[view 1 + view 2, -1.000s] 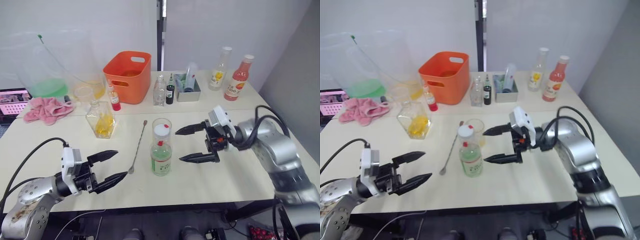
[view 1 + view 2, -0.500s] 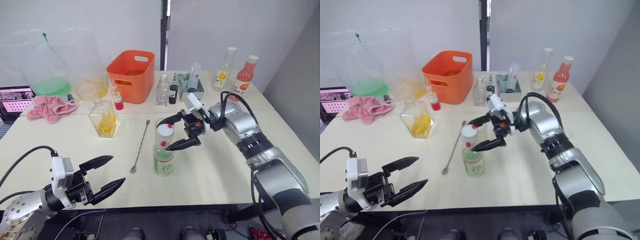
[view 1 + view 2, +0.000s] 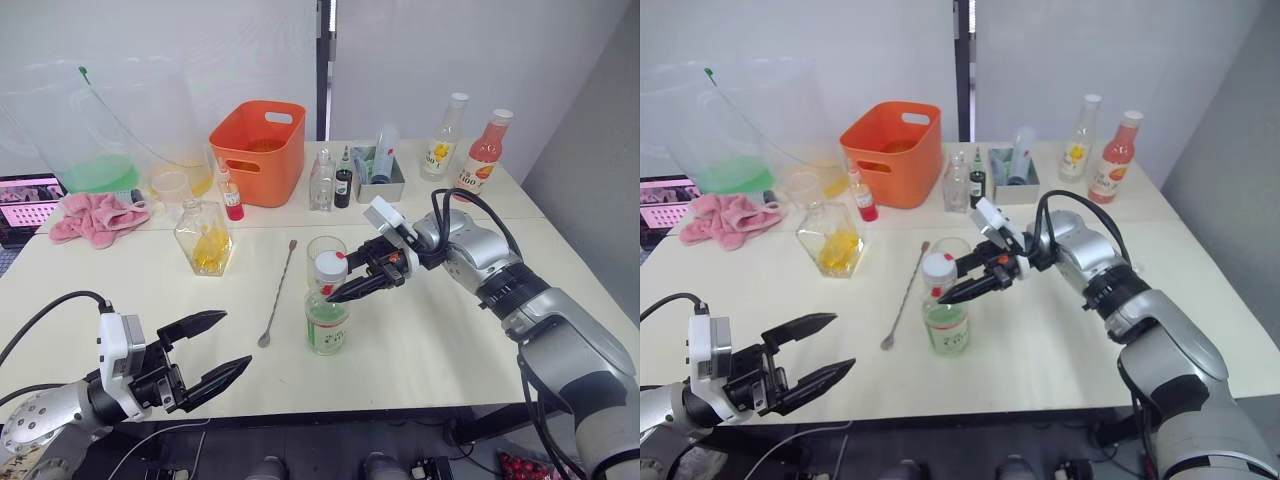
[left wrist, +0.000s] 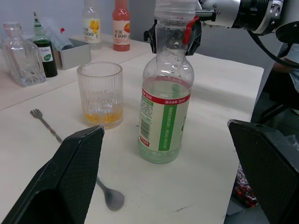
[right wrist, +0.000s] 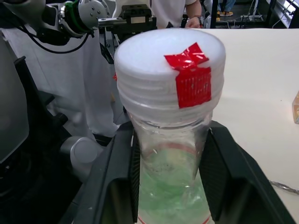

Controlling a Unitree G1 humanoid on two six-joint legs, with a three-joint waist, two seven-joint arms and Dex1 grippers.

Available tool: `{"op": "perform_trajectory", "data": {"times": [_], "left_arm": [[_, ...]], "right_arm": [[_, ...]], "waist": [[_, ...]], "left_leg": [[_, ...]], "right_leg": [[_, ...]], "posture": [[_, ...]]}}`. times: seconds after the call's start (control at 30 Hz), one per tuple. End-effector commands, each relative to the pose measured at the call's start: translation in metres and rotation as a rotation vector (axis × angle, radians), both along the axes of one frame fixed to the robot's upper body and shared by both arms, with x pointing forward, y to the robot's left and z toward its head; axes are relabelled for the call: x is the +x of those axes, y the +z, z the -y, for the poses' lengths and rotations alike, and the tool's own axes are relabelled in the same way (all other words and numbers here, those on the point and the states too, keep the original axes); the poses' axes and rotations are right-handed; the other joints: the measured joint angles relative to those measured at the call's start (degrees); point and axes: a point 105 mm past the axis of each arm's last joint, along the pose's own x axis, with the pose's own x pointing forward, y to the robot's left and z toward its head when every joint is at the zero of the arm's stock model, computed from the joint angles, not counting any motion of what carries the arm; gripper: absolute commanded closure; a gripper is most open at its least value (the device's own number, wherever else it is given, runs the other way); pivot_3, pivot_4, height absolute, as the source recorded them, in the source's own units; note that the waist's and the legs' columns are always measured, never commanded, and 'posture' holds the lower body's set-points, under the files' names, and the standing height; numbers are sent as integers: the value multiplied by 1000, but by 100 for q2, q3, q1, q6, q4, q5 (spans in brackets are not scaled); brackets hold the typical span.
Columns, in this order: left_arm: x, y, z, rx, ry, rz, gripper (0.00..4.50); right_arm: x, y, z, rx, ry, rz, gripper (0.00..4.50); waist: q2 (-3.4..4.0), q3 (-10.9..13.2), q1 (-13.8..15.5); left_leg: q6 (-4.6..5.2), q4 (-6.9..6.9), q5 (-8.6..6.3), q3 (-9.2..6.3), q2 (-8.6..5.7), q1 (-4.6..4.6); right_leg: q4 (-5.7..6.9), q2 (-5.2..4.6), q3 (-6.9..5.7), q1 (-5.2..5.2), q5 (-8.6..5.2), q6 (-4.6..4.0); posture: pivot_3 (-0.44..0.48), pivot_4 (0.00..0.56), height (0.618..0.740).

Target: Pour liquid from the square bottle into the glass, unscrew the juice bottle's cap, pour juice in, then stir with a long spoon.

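Note:
The juice bottle (image 3: 327, 318) stands upright mid-table, clear plastic with green liquid and a white cap (image 3: 329, 268) marked with red tape. My right gripper (image 3: 338, 279) reaches in from the right and is shut on its neck just under the cap; both fingers (image 5: 120, 179) press the neck. Right behind it is the ribbed glass (image 4: 100, 93) with a little orange-yellow liquid. The square bottle (image 3: 207, 238) with yellow liquid stands further left. A long spoon (image 3: 278, 293) lies between them. My left gripper (image 3: 215, 347) hovers open near the front left edge, empty.
An orange bin (image 3: 257, 150), a small red bottle (image 3: 230, 196), several small bottles and a grey tray (image 3: 378, 183) line the back. Two tall drink bottles (image 3: 445, 135) stand back right. A pink cloth (image 3: 95, 215) and clear containers sit back left.
My right gripper moved left from beside the juice bottle to its top and closed its fingers on the neck. The left gripper stays open and has barely moved.

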Motion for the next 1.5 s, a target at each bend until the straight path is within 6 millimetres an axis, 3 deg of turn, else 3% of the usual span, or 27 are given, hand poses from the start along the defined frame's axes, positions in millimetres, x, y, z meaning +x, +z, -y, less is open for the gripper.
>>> {"op": "perform_trajectory", "data": {"times": [0.03, 0.2, 0.3, 0.6, 0.73, 1.03, 1.27, 1.33, 1.5], "left_arm": [[3, 2, 2, -3, 5, 33, 0], [6, -2, 6, -21, -6, 34, 0], [7, -3, 10, -44, -18, 31, 0], [24, -10, 22, -89, -130, -3, 0], [34, -10, 29, -87, -211, -10, 0], [38, -15, 33, -47, -318, -36, 0], [48, -11, 25, -11, -316, -14, 0], [48, -11, 23, -6, -307, -11, 0], [48, -12, 22, -7, -287, 0, 0]], "right_arm": [[-9, 22, 4, 71, 66, 30, 3289], [-12, 34, 18, 145, -28, 80, 3289], [-28, 42, 25, 195, -166, 108, 3289], [-54, 32, 27, 206, -691, 94, 3292], [-43, 25, 27, 226, -949, 138, 3293], [-43, 0, 31, 260, -1178, -32, 3295], [-47, -14, 22, 262, -1162, -112, 3295], [-46, -12, 20, 261, -1135, -107, 2257], [-46, -5, 25, 241, -1051, -55, 548]], "waist": [[0, 0, 8], [0, 0, 49], [0, 0, 131], [-2, 0, 166], [-5, -2, 158], [-6, -3, 149], [-12, -7, 120], [-12, -7, 97], [-12, -7, 67]], "left_leg": [[0, 0, 0, 0, -1, 0], [-3, 0, -2, -1, -3, -4], [-6, 2, -4, -5, -3, -11], [-11, 15, -4, 2, -1, -13], [-10, 18, -4, 4, 1, -9], [-9, 17, -5, 3, -1, -11], [-9, 17, -4, 2, 1, 3], [-8, 17, -4, 2, 2, 4], [-8, 16, -4, 0, 3, -1]], "right_leg": [[0, -1, 0, 0, 0, 0], [-2, -3, -2, 1, 0, 0], [-5, -4, -5, 0, 0, 0], [-7, 2, -3, 4, -1, 1], [-2, 6, -2, 7, -1, 1], [-1, 3, -2, 6, -1, 2], [-3, 7, -3, 19, -1, 3], [-1, 8, -3, 18, -1, 2], [-2, 9, -3, 16, -1, 2]], "posture": [[0, 150, 740], [0, 150, 740], [0, 150, 740], [0, 150, 740], [0, 150, 740], [0, 150, 740], [0, 150, 740], [0, 150, 740], [0, 150, 740]]}}
